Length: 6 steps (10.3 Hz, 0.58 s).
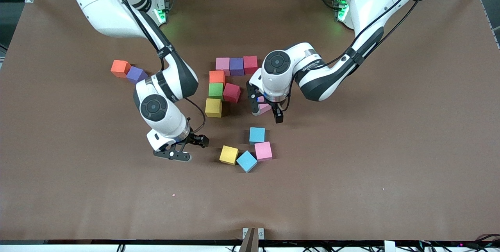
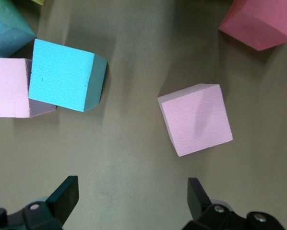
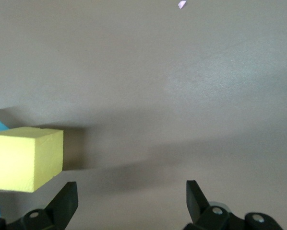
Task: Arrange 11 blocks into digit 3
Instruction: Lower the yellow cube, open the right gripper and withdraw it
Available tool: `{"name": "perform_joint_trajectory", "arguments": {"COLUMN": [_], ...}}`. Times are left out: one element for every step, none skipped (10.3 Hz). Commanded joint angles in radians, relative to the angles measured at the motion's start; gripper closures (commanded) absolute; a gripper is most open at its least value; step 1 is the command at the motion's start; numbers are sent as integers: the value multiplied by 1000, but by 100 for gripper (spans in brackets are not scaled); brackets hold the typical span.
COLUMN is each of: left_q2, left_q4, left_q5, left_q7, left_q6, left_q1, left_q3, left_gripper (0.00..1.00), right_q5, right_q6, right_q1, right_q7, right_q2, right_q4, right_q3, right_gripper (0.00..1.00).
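Fourteen blocks (image 1: 236, 66): three pink, two yellow.

Field notes, table (image 1: 351, 189). Three blocks (image 1: 236, 65) sit in a touching row nearest the arms' bases. From that row's end toward the right arm, a column of three (image 1: 215, 91) runs toward the front camera, one more block (image 1: 232, 92) beside its middle. A lone block (image 2: 195, 119) lies under the left gripper (image 1: 267, 112). Nearer the camera, four blocks (image 1: 250, 151) cluster. Two more (image 1: 127, 71) touch toward the right arm's end.
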Motion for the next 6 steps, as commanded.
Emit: {"name": "perform_joint_trajectory", "arguments": {"left_q2": [-30, -30, -30, -30, -30, -30], "left_q4": [-13, -13, -10, -10, -10, -11], "left_q5": [18, 18, 18, 14, 5, 3], "left_q7": [-4, 3, -1, -12, -15, -29], "left_q6": [-2, -3, -3, -3, -3, -3], "left_q1": [21, 34, 40, 41, 40, 38], "left_q3": [2, 2, 0, 0, 0, -1], "left_gripper": [0, 0, 0, 0, 0, 0], "right_q5": [22, 20, 20, 20, 20, 19], "right_q6": [-26, -28, -29, -31, -43, -43], "right_q1": [-14, -11, -8, -8, -6, -5], "right_q7": [-27, -27, -27, -27, -27, -27], "right_q2": [8, 6, 3, 3, 2, 2], "right_q4": [31, 30, 28, 26, 26, 25], "right_q3": [11, 11, 11, 11, 11, 11], "right_gripper": [0, 0, 0, 0, 0, 0]}}
